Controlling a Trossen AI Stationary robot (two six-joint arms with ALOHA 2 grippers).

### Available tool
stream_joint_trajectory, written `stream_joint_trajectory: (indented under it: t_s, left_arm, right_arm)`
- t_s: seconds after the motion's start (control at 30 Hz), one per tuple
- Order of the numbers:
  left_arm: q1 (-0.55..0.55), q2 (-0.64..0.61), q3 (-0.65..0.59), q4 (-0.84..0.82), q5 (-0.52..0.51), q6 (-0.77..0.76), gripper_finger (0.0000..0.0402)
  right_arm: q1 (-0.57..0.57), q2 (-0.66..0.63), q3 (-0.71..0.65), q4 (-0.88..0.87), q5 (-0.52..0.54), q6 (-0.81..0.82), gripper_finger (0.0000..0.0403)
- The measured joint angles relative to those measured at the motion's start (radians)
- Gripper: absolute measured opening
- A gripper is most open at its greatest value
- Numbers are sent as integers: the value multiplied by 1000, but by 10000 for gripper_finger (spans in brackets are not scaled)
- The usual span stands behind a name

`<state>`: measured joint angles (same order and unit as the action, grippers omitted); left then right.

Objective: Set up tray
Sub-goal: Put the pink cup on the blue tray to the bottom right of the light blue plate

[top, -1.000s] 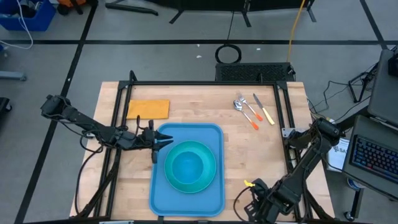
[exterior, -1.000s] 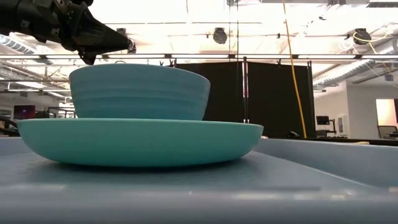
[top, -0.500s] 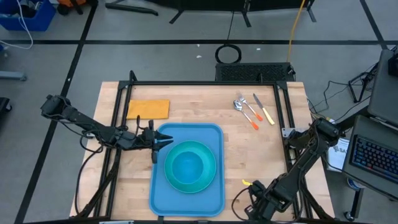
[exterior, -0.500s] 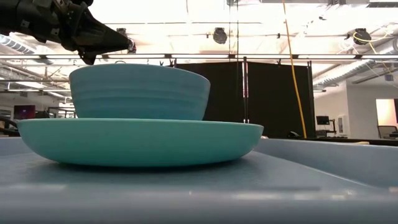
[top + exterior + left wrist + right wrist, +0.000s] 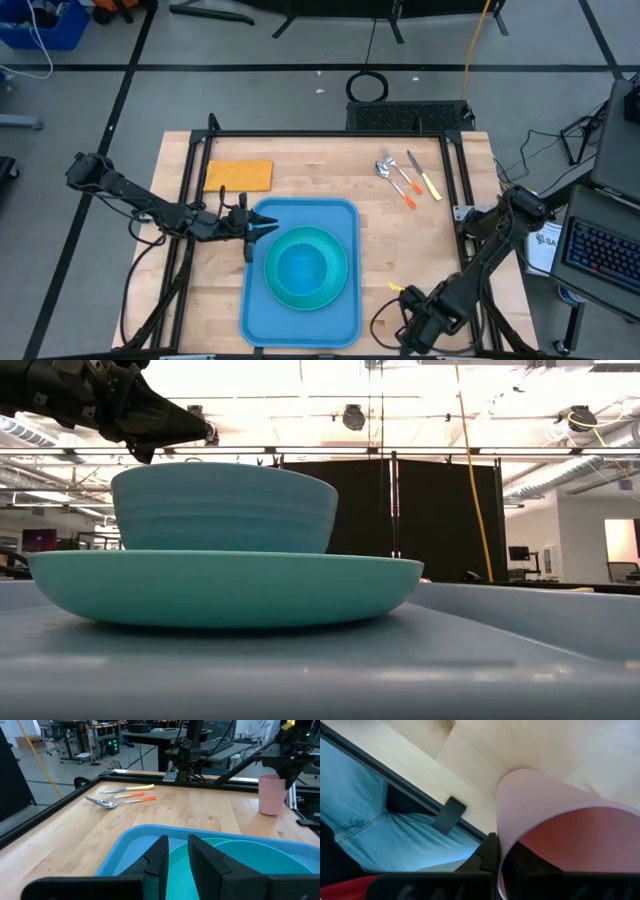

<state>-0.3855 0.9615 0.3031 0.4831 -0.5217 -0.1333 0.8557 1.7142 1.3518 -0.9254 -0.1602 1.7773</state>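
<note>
My right gripper (image 5: 418, 322) was clamped on the rim of a pink cup (image 5: 555, 825) at the table's near right corner. My left gripper (image 5: 262, 226), fingers slightly parted, hovered over the light-blue tray (image 5: 258, 310), mid-table, holding a turquoise plate (image 5: 340, 285) and bowl (image 5: 300, 266).

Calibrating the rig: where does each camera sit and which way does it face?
High: overhead, looking straight down at tray; both arms.
Low: table height, level across tray at bowl on plate; left end effector.
Left wrist: faces across tray toward pink cup; own fingers.
Right wrist: close on pink cup; own finger.
Shared: both wrist views see the cup.
</note>
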Motion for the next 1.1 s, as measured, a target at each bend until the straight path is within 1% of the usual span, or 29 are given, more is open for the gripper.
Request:
stream_joint_trajectory:
  t_s: [0.27, 0.43, 0.57, 0.8, 1.1]
  left_arm:
    - [0, 0, 0, 0, 0, 0, 77]
    - [0, 0, 0, -1, 0, 0, 77]
    - [0, 0, 0, -9, 0, -1, 77]
    - [-1, 0, 0, -40, 17, -31, 77]
    - [-2, 0, 0, -79, 78, -90, 77]
  right_arm:
    - [-75, 0, 12, -15, 5, -168, 0]
    - [-117, 3, 60, -76, 55, -285, 0]
    - [-158, 3, 98, -78, 93, -394, 0]
    - [-212, 2, 122, -107, 94, -520, 0]
    - [-248, 2, 125, -24, 113, -705, 0]
